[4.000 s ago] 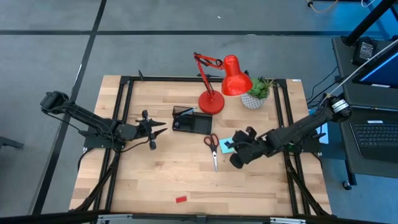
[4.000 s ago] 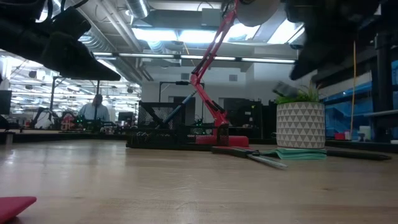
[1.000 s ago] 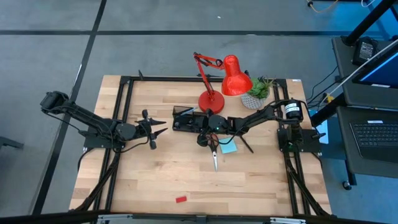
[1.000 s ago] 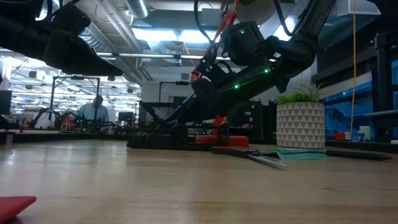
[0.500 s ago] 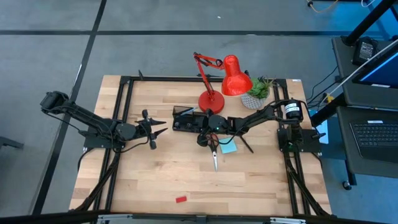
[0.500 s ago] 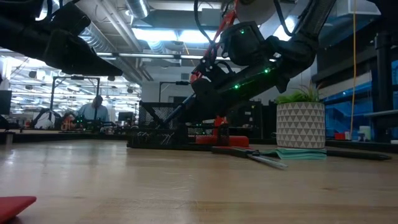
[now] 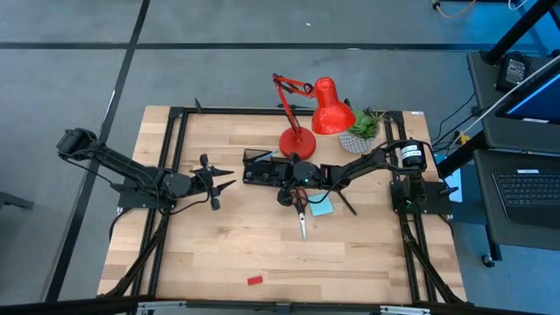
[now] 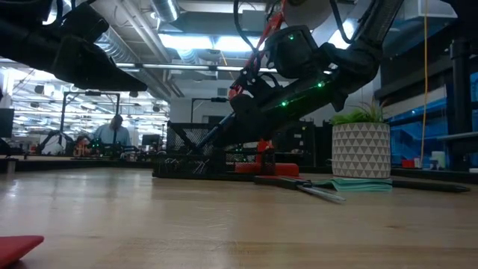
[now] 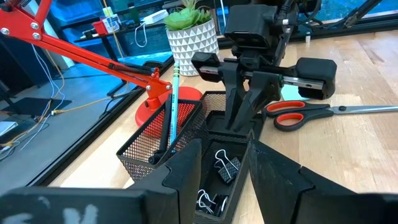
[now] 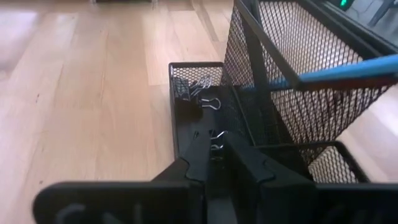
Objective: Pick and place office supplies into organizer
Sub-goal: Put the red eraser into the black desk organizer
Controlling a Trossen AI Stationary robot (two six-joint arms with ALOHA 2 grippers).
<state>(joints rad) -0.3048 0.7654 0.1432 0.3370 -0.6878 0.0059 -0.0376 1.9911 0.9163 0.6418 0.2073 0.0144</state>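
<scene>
Right gripper (image 7: 282, 185) down in the organizer (image 7: 268, 171) beside the clips (image 9: 225, 168) — fingers only slightly apart, holding nothing visible. Left gripper (image 7: 217, 182) idle, well left of the tray, fingers apart and empty. Scissors (image 7: 300, 208) and sticky pad (image 7: 320, 206) just right of the organizer — red block (image 7: 255, 281) at the near edge.

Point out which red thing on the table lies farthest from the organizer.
The small red block, alone near the table's front edge. The red-handled scissors and red lamp base both sit right beside the organizer.
</scene>
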